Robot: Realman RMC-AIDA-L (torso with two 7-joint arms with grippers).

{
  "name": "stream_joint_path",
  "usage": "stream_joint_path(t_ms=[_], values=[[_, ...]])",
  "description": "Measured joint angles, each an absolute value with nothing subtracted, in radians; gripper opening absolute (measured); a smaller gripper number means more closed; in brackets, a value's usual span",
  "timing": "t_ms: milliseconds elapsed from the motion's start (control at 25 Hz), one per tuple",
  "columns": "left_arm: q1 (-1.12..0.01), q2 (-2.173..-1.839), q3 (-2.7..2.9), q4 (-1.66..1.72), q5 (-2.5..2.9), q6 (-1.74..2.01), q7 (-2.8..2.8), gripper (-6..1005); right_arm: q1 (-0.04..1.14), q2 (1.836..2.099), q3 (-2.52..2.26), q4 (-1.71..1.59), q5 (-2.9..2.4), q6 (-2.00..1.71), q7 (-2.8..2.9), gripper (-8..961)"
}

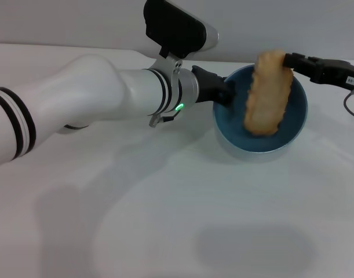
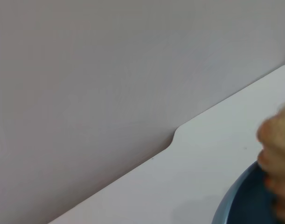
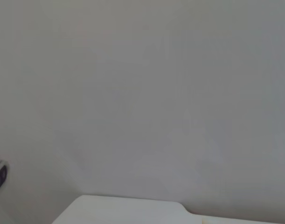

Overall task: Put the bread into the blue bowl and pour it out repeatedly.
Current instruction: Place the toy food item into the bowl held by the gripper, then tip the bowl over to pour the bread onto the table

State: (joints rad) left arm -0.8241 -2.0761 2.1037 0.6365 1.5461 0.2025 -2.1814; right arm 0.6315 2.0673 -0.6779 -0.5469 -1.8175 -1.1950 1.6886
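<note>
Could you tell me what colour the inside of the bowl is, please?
Dark teal-blue inside the blue bowl, clearest in the head view.

soft, even, diffuse light fills the head view, bright enough to wash the white table [image 1: 165,231] almost flat. broad, faint grey shadows lie on it nearer the camera than the left arm [image 1: 78,98], with a separate oval patch in the foreground; their edges are very blurred. the blue bowl [image 1: 292,136] shows a mild sheen along its rim and a dark interior. the bread [image 1: 268,92] looks slightly soft in outline. in the left wrist view the bread [image 2: 277,158] is a smeared, out-of-focus blob, the bowl rim [image 2: 226,205] soft too. the right wrist view is dimmer, greyish, nearly featureless wall [image 3: 142,93]
</note>
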Motion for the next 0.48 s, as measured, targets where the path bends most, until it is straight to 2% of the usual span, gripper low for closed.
stream_joint_path(t_ms=[40,240,480], values=[[-0.824,-2.076,2.104,0.637,1.546,0.202,-2.181,-2,0.63,2.067,-0.677,-0.547,-1.818,-1.196,1.688,61],[-0.824,-2.074,2.105,0.637,1.547,0.202,-2.181,-1,0.623,2.068,-0.674,-0.552,-1.817,-1.203,1.688,233],[-0.826,-2.072,2.107,0.635,1.553,0.176,-2.173,0,0.516,2.068,-0.666,-0.654,-1.669,-1.213,1.677,401]])
